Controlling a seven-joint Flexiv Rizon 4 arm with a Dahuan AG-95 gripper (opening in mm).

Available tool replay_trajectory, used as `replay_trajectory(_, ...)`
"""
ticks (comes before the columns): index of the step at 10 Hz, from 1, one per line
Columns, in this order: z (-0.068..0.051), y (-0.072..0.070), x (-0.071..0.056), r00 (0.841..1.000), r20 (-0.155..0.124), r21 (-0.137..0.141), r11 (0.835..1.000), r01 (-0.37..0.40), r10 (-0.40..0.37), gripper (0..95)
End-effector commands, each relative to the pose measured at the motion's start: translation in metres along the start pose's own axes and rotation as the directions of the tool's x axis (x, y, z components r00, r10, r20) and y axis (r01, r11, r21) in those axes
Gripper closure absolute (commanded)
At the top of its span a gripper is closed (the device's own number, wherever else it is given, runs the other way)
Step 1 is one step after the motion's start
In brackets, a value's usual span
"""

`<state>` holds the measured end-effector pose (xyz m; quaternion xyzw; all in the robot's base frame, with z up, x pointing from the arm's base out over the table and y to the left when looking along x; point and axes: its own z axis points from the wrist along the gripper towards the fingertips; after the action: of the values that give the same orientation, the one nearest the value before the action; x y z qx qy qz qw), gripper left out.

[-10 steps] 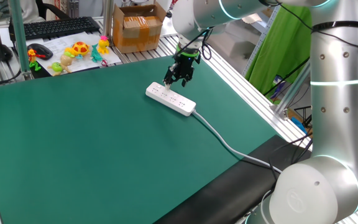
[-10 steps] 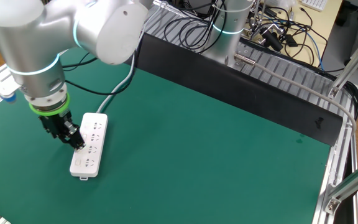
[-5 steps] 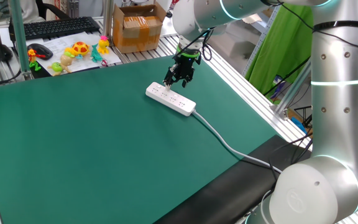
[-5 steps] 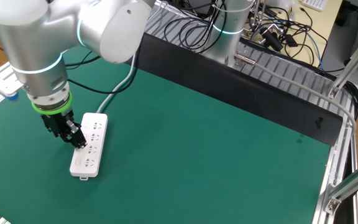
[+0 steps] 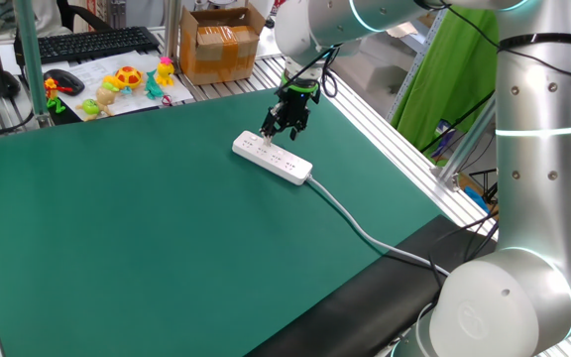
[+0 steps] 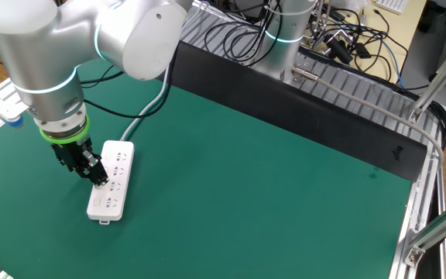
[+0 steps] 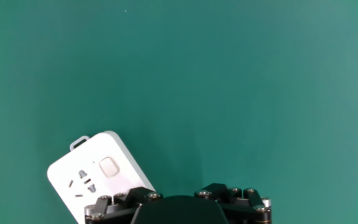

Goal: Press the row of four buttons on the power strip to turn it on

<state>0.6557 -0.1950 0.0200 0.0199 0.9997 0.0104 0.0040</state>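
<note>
The white power strip (image 5: 274, 159) lies at an angle on the green mat, and its grey cable (image 5: 365, 234) runs off toward the robot base. My gripper (image 5: 279, 130) points down at the strip's far end, fingers spread with nothing between them. From the other side, one fingertip (image 6: 97, 180) touches the top face of the power strip (image 6: 113, 183) along its left edge. In the hand view only the rounded end of the strip (image 7: 86, 180) shows, carrying one small square button (image 7: 109, 167). The other buttons are hidden under the hand's linkage (image 7: 179, 208).
A cardboard box (image 5: 219, 45), plastic toys (image 5: 127, 81), a keyboard (image 5: 87, 42) and a mouse (image 5: 64, 82) sit beyond the mat's far edge. Aluminium rails (image 5: 385, 149) border the mat. A black ledge with bundled cables (image 6: 339, 46) lines the opposite side.
</note>
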Motion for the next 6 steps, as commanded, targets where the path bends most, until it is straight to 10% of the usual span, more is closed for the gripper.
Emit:
replay_trajectory(1,0.0022,0.0002,0.0005,1.0,0.0,-0.001,1.0,0.001,-0.001,19.0)
replay_trajectory(6,0.0092,0.0024,-0.0018,1.0,0.0,-0.008,1.0,-0.005,0.005,38.0)
